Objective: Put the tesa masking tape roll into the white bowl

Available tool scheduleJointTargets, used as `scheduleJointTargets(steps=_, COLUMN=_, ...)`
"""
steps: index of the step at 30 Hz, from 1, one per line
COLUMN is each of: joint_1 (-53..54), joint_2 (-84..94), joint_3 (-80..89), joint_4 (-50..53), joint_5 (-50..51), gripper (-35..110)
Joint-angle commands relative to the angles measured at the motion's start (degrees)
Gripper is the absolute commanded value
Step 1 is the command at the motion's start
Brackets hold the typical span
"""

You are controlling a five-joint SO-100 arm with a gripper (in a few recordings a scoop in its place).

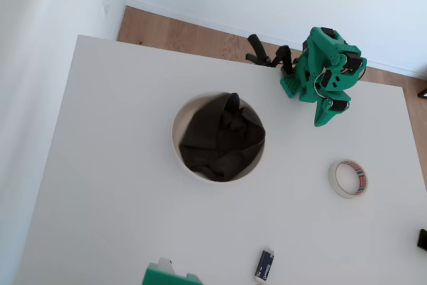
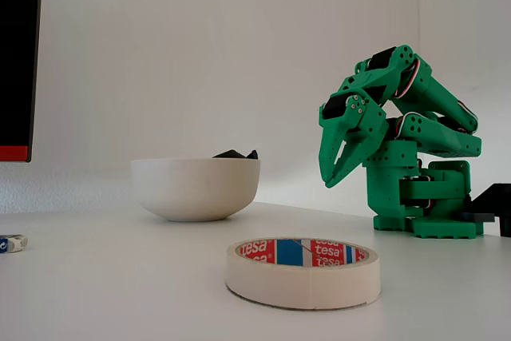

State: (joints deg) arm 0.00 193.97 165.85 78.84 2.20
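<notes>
The gripper is seen folded by the arm's base, shut and empty. The tesa masking tape roll lies flat on the tabletop, below it in the overhead view, well apart from the white bowl.

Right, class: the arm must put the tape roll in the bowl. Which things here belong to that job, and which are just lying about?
Belong to the job:
tape roll
white bowl
green arm's fingers

Just lying about:
dark cloth in the bowl
small blue-labelled object
</notes>
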Motion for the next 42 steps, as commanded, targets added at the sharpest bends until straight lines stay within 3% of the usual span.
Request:
scheduleJointTargets(steps=1, joint_1=0.00, joint_2=0.35, joint_3=0.09, joint_4=0.70, joint_5=-1.41, gripper=-8)
scheduleJointTargets(steps=29, joint_1=2.81, joint_2=-0.26, joint_3=-2.37, joint_4=-2.99, joint_5=-1.49, gripper=-8)
scheduleJointTargets(steps=35, joint_1=1.85, joint_2=-23.03, joint_3=-13.97, joint_4=-11.95, joint_5=-1.93, gripper=-8)
scheduleJointTargets(steps=42, joint_1=-9.14, joint_2=-49.48, joint_3=-27.77, joint_4=-21.45, joint_5=0.97, gripper=-8)
